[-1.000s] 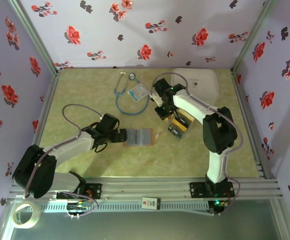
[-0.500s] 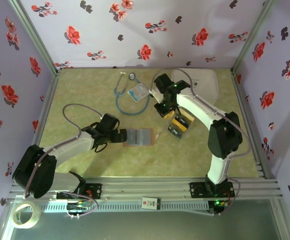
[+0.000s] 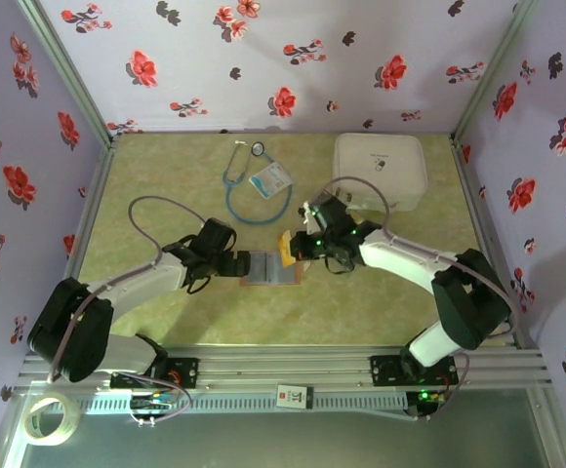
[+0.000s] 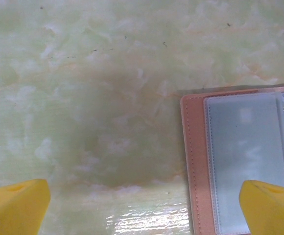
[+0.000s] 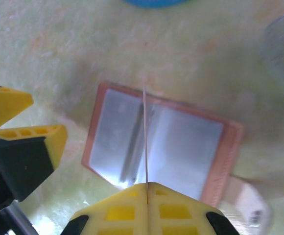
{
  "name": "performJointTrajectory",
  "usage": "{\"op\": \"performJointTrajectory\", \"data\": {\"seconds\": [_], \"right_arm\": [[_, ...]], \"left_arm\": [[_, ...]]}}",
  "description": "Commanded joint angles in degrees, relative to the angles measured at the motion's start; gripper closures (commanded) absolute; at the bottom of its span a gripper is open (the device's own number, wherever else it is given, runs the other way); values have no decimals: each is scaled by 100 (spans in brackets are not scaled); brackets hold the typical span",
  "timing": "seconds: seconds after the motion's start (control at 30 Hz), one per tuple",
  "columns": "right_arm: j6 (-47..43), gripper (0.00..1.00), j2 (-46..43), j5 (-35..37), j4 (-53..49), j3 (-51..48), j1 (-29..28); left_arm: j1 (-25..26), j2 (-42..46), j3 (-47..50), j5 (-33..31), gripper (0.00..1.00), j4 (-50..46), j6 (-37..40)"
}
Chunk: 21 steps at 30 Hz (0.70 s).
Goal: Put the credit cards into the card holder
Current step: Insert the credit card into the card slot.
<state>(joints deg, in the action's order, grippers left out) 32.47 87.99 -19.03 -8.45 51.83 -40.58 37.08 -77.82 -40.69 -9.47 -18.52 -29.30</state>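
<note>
The right gripper [image 5: 147,188] pinches a credit card [image 5: 145,132] edge-on over the open card holder [image 5: 181,147], the left gripper [image 3: 239,263] spread at its edge.

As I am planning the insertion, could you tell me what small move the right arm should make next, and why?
Probably lower the right gripper slightly, easing its credit card towards a clear pocket: the card stands edge-on over the open card holder, while the open left gripper sits at its edge.
</note>
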Motion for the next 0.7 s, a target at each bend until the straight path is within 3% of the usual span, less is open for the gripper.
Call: {"op": "performJointTrajectory", "data": {"seconds": [0.0, 0.23, 0.67], "right_arm": [[1068, 100, 62, -23, 1567, -315, -232], [1577, 100, 235, 51, 2557, -935, -284], [1585, 100, 349, 271, 2716, -1212, -266]], "left_arm": [[130, -134, -168, -237, 0, -122, 214], [326, -319, -168, -326, 0, -32, 232], [456, -550, -124, -361, 0, 145, 439]]}}
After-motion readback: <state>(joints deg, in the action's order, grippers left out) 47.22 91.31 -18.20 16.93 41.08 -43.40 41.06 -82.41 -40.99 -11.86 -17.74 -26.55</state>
